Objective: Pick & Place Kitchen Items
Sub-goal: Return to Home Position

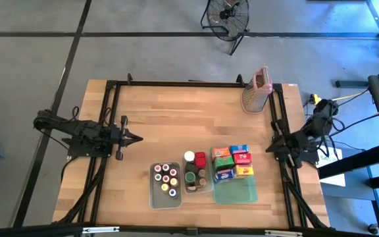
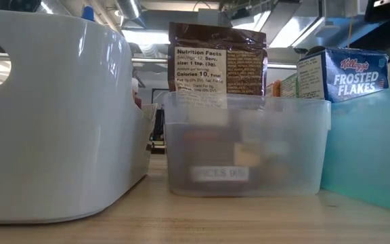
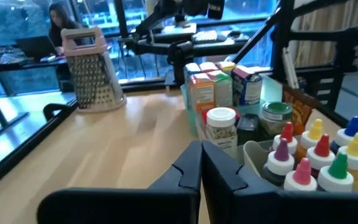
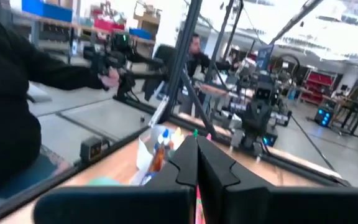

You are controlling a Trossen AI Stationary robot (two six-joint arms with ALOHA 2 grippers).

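**A:** So, where do the arms sit?

**B:** On the table (image 1: 176, 108), the left gripper (image 1: 137, 138) is at 9 o'clock. The right gripper (image 4: 196, 149) is out at the 3 o'clock edge. Both have their fingers pressed together on nothing, and open wood lies between them.

**A:** And the groceries?

**B:** They're all at 6 o'clock, near the front edge. The bottles (image 1: 165, 179) stand in the gray bin (image 1: 154, 199), and the jars (image 1: 189, 157) are in the tub (image 1: 199, 191) just beside it. The cartons (image 1: 233, 162) sit on the tray (image 1: 237, 192). The grater (image 1: 256, 89) stands apart at 1 o'clock.

**A:** Anything the overhead view misses?

**B:** Writing. The low view shows a brown packet (image 2: 217, 61) in the tub, printed "Nutrition Facts". It also shows a blue carton (image 2: 351, 74) reading "Kellogg's Frosted Flakes". The tub's own label is too blurred to read.
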